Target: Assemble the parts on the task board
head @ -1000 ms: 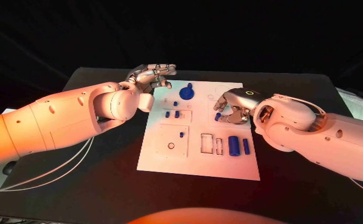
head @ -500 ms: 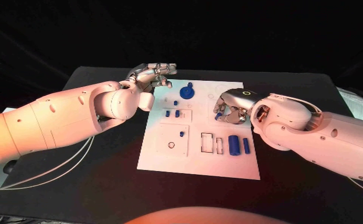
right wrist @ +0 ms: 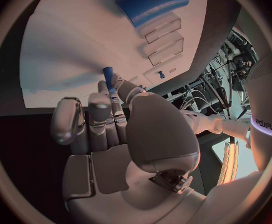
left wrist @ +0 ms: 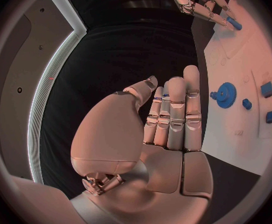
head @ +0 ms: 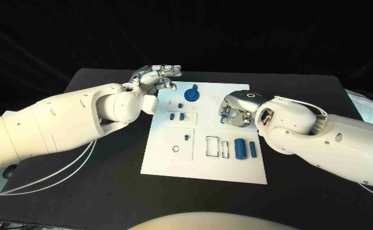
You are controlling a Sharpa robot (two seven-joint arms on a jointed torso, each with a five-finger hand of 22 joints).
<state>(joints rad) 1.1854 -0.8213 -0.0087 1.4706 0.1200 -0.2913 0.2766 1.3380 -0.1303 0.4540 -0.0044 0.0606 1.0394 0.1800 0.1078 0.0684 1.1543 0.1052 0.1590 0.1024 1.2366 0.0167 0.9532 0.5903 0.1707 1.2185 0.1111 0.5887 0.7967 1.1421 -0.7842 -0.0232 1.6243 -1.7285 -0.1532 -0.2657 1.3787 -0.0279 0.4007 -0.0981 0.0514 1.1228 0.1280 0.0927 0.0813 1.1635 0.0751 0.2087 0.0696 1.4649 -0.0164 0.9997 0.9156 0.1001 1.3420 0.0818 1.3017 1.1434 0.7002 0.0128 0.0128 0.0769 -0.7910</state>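
The white task board (head: 204, 162) lies in the middle of the black table. My right hand (head: 236, 108) hovers over the board's right upper part and pinches a small blue peg (right wrist: 108, 77) between thumb and fingertips. The same peg (left wrist: 233, 23) shows in the left wrist view. My left hand (head: 158, 77) is off the board's far left corner with its fingers stretched out straight (left wrist: 173, 112), holding nothing. On the board are a blue gear (head: 191, 95), three small blue blocks (head: 176, 116) and two blue cylinders (head: 246, 149).
A small blue pin (head: 187, 136) and a dark ring (head: 175, 148) sit in the board's left near panel. Rectangular slots (head: 216, 147) lie beside the cylinders. Black table (head: 311, 187) surrounds the board, and white cables (head: 47, 179) trail at the near left.
My right hand has edged slightly toward the board's middle with the peg in it. The left hand has stayed where it was.
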